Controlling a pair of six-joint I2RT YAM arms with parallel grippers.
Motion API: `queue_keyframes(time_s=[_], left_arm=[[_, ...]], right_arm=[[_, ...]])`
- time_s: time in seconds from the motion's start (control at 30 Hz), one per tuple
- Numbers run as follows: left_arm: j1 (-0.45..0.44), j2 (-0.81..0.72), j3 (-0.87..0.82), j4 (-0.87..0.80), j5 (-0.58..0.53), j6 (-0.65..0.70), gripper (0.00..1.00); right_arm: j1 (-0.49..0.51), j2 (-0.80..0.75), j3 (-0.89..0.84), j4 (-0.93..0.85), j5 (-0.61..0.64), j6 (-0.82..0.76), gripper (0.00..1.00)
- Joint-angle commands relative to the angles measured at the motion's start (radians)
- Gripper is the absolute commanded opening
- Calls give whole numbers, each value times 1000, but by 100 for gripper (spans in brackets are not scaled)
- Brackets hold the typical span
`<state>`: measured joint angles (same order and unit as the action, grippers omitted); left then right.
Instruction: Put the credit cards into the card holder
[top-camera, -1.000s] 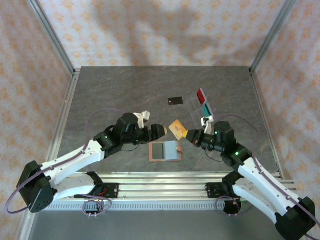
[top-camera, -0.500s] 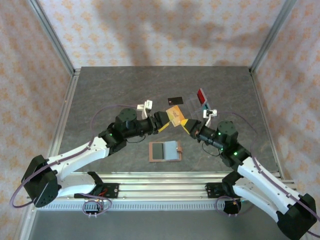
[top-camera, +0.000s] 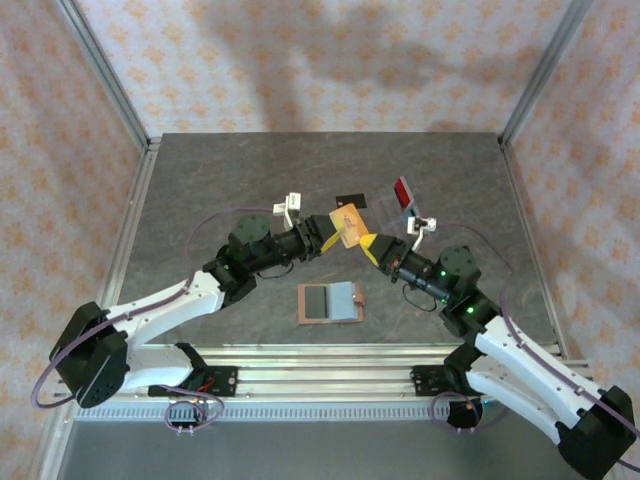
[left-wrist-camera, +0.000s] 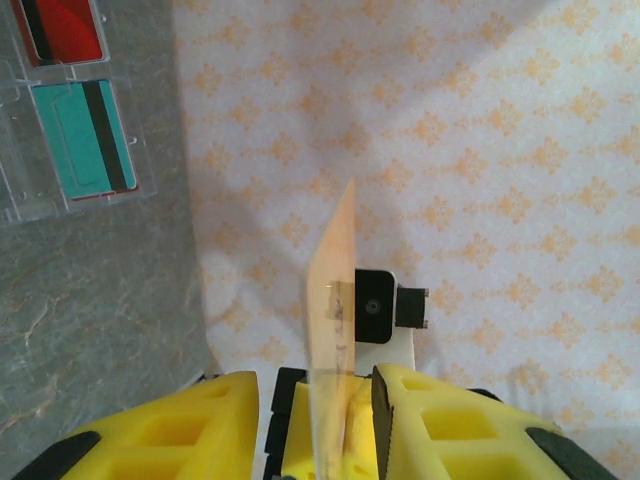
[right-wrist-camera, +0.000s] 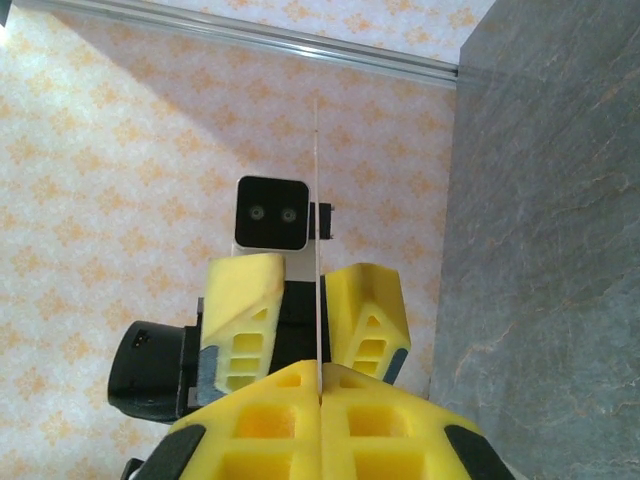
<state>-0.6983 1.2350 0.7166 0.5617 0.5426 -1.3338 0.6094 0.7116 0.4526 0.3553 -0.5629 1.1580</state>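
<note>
Credit cards: counted four. Saw an orange card (top-camera: 348, 222) aloft over the middle of the table (top-camera: 200, 180), caught between two grippers meeting tip to tip. Found the right gripper (top-camera: 367, 244) clamped tight on it, yellow pads (right-wrist-camera: 260, 420) pressed against both faces in the right wrist view, the card edge-on there. Found the left gripper (top-camera: 334, 230) straddling the same card from the opposite side, jaws apart, fingers (right-wrist-camera: 245, 300) standing off either face by a sliver; could not confirm any contact. Traced the left arm from its base at the near left corner, up and rightward along a white link to a raised elbow, then through a wrist reaching toward centre. Traced the right arm from the near right corner, up and leftward, wrist angled toward the far left. Spotted the black card (top-camera: 351, 198) flat on the table just beyond the grippers, and the red card (left-wrist-camera: 60, 30) and teal card (left-wrist-camera: 80, 140) side by side in a clear tray (left-wrist-camera: 15, 195) toward the far right. Placed the card holder (top-camera: 330, 302), brown and grey, flat on the table, nearer the arm bases than the held card. Saw the red card cut off by the top edge of the left wrist view, likewise the tray by the left edge. Could barely make out the teal card from above, beside the right wrist's white camera bracket. Could not see the orange card's lower end, buried between yellow fingers.
</note>
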Motion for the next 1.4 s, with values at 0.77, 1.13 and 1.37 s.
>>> queue_keyframes(time_s=[0.77,1.13,1.37], left_arm=[[55,-59,-58,-59,52,51,0],[67,-134,-24,-970,64,567,0],[63,40,-52,-822,90,625,0]], right_arm=[[22,-27,14,-175,-4,-85,65],[21,161,118,-678,-25,-473,58],[22,354,122,-589,-87,-545,58]])
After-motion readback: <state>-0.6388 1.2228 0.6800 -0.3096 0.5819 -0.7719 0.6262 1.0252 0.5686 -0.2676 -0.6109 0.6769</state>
